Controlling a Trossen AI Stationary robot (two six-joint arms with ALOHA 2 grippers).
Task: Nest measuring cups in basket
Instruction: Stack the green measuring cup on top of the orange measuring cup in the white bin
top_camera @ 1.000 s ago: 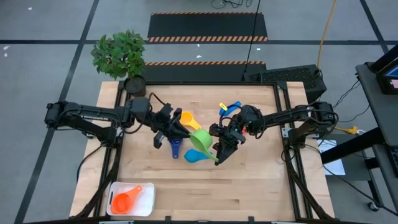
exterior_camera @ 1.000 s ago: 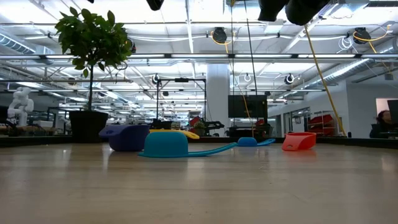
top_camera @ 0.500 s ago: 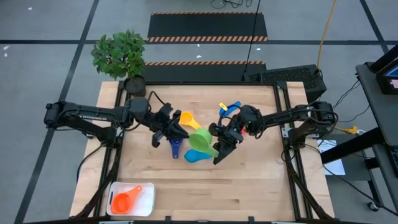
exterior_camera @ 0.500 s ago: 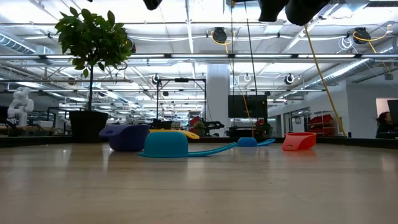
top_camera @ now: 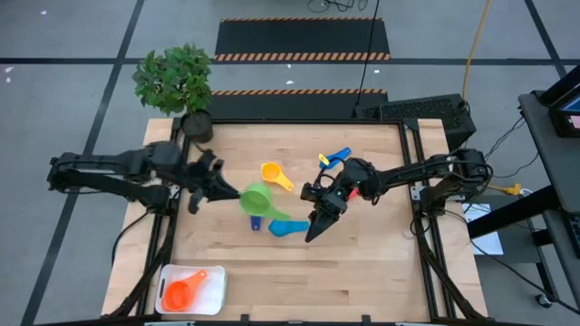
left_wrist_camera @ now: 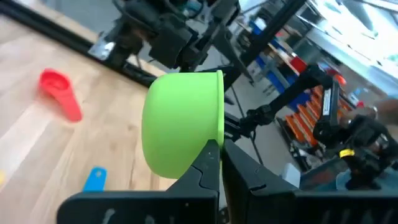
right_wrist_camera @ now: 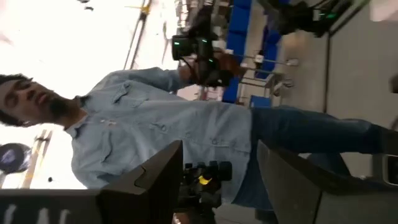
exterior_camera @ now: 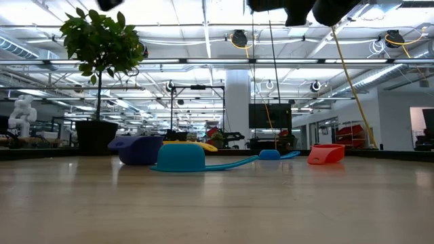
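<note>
High view – seven cups: green cup [top_camera: 256,198] in left hand [top_camera: 223,190]; orange cup [top_camera: 181,292] in basket [top_camera: 214,292].

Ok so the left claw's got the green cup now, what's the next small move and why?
Probably carry the green cup toward the basket at the table's near left corner. The left claw is shut on its rim with the cup lifted, the right claw stands open and empty, and the orange cup already sits in the basket.

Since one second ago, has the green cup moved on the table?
Yes. In the high view, the green cup, held by the left gripper, has shifted left, away from the light blue cup and toward the plant pot side.
</note>
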